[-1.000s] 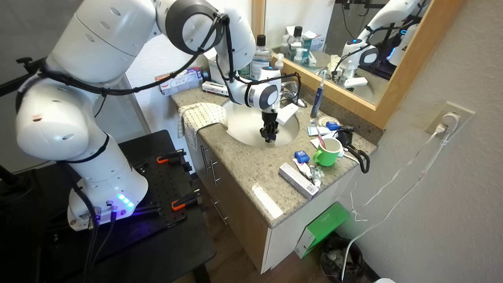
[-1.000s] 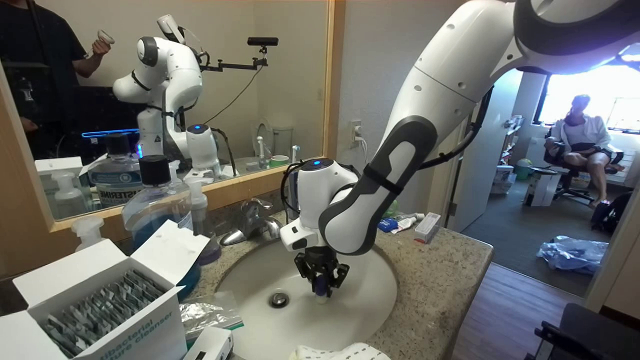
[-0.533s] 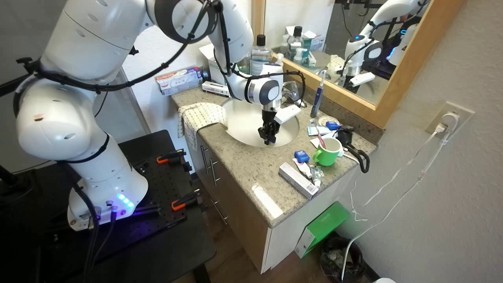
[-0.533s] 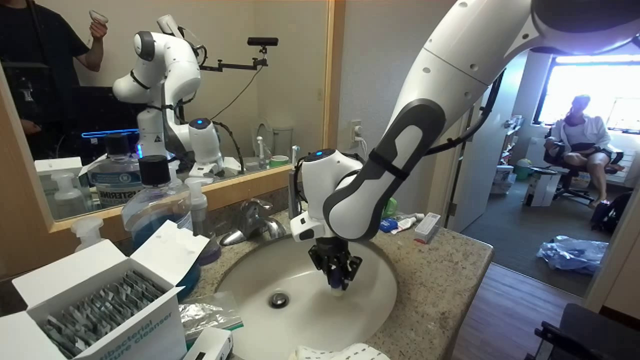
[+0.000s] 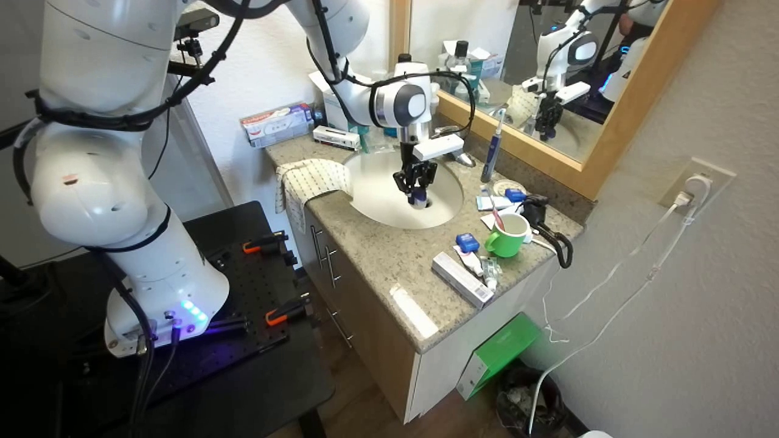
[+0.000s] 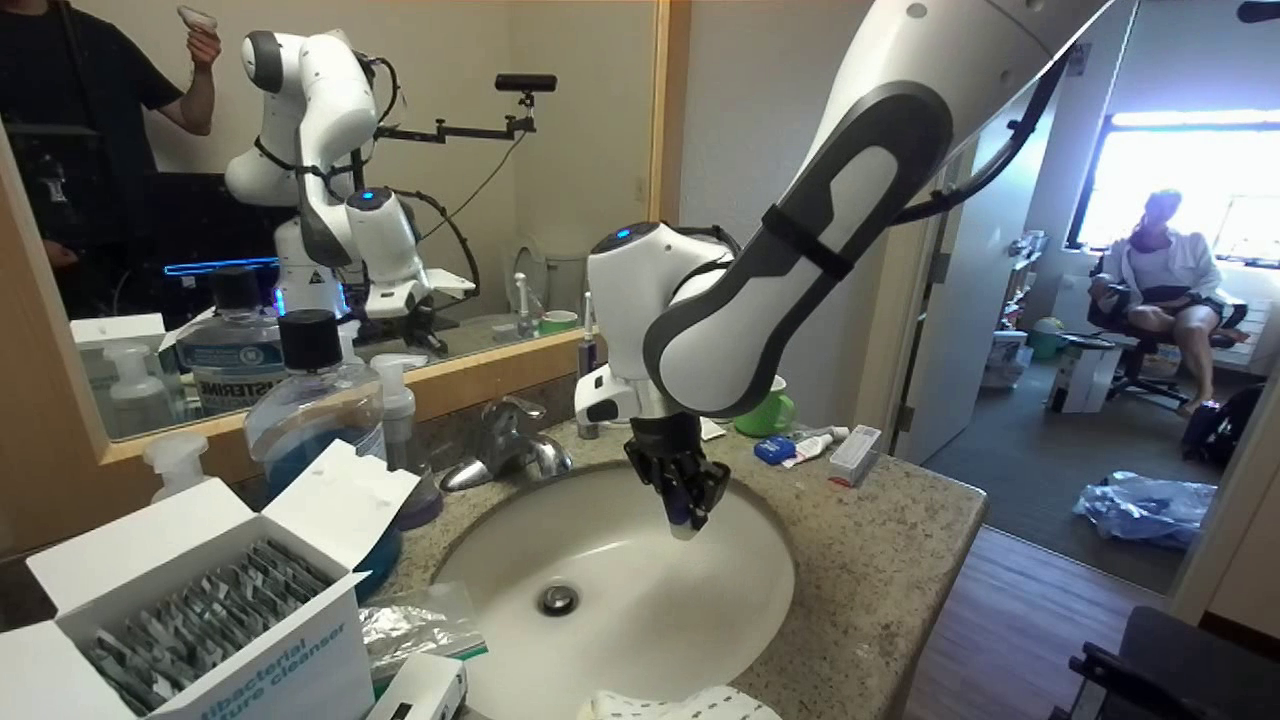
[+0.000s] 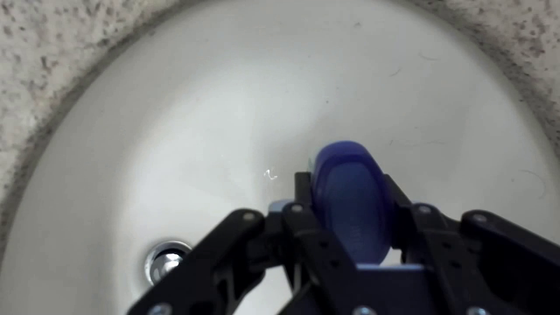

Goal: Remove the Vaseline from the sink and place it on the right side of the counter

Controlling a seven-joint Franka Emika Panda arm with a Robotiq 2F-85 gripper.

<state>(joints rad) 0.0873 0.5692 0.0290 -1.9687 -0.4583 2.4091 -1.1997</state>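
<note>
The robot's white arm [image 6: 770, 300] reaches over the round white sink [image 6: 620, 640], and its black gripper [image 7: 348, 186] is squeezing the Vaseline [image 7: 354, 214] from both sides. The Vaseline has a dark blue end and a pale end, and the pale end points down. It leans a little and hangs over the sink, up off the bottom.

A silver faucet [image 6: 510, 440] is behind the sink, and a round metal drain [image 6: 558, 600] shows at the bottom. A spotty cloth [image 5: 313, 179] lies over the sink's edge and flops down the front of the surface [image 5: 395, 261], which is tan with lots of speckles.

If you face the mirror [image 5: 468, 21], the right side of the surface has lots of little stuff on it. There is a green cup [image 5: 504, 244] with a pink stick [image 5: 498, 218] in it. Near the cup are a small blue box [image 5: 468, 242], a white tube [image 5: 468, 260] and a see-through tube [image 5: 490, 271]. A long pale box [image 5: 459, 278] lies just beside the tubes, nearer the front. A tall blue toothbrush [image 5: 491, 157] stands up close to the mirror.

On the left side, an open white box [image 6: 310, 635] is full of thin packets [image 6: 210, 625], and a big black-topped bottle [image 6: 315, 415] stands by the mirror. In the next room, a person [image 6: 1155, 265] in a light top sits.
</note>
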